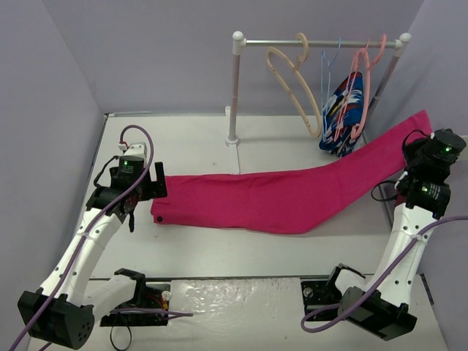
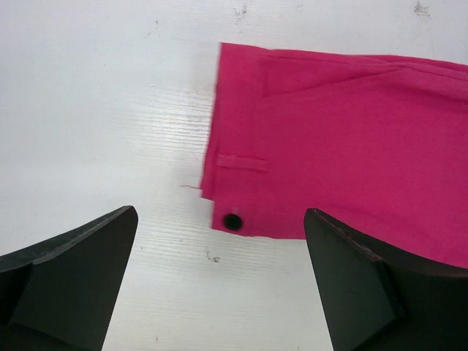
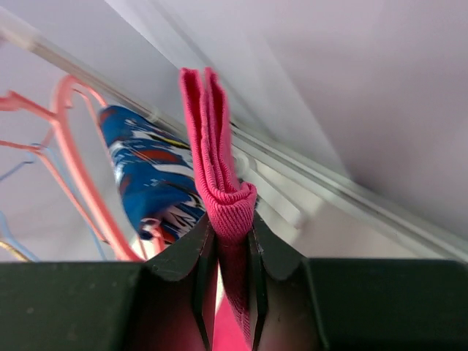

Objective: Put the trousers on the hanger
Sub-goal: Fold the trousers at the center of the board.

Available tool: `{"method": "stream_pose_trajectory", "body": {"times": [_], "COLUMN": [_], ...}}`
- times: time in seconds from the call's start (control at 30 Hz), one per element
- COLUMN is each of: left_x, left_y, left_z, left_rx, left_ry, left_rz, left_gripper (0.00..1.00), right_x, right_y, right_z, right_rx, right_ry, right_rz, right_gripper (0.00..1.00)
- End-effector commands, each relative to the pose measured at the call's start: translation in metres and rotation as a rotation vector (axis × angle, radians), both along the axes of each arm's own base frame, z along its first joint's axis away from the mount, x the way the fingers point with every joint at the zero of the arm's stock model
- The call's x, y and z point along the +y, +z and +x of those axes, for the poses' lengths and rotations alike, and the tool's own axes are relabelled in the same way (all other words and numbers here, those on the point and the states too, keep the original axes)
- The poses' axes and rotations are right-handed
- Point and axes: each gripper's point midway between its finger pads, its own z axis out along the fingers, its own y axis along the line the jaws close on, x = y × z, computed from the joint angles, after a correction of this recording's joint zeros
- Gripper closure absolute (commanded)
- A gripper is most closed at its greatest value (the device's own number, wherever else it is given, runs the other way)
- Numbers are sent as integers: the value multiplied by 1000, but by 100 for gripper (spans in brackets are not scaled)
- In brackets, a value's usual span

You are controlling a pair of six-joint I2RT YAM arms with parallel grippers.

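Observation:
The magenta trousers (image 1: 278,197) lie stretched across the table, waistband at the left and leg ends lifted at the right. My left gripper (image 1: 159,186) hovers open just by the waistband. In the left wrist view its jaws (image 2: 221,216) stand wide apart above the waistband corner of the trousers (image 2: 344,131), beside a black button (image 2: 232,220). My right gripper (image 1: 411,146) is shut on the leg end. The right wrist view shows the folded trousers (image 3: 212,146) pinched in that gripper (image 3: 232,230). The beige hanger (image 1: 292,80) hangs empty on the rail.
A white rack, with rail (image 1: 322,42) and post (image 1: 235,88), stands at the back. It also carries a thin blue wire hanger (image 1: 330,62), salmon hangers (image 1: 363,73) and a blue patterned garment (image 1: 342,113), all close to my right gripper. Grey walls enclose the table.

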Motion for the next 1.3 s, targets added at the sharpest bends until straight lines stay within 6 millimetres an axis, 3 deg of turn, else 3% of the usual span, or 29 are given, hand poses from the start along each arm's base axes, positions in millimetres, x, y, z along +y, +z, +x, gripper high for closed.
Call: {"method": "stream_pose_trajectory", "body": {"times": [0.0,0.33,0.6,0.77,1.0,1.27], "left_x": [5,3,5,5,7,10], "left_y": [13,12,11,8,5,2], "left_z": [7,7,7,8,9,8], "left_rx": [-55,-48,-45,-32,-20,-6], "left_ry": [12,9,14,18,25,37], "left_rz": [9,-2,-3,1,7,19], "left_gripper": [3,3,3,3,3,3], "right_x": [23,124,170,203,296,377], "right_y": [54,71,65,64,59,42], "right_z": [10,17,25,41,50,57], "right_rx": [-100,-183,-248,-280,-272,-268], "right_ry": [169,523,658,714,832,904], "right_rz": [-96,-83,2,41,27,12], "right_gripper": [100,100,100,100,100,100]}}
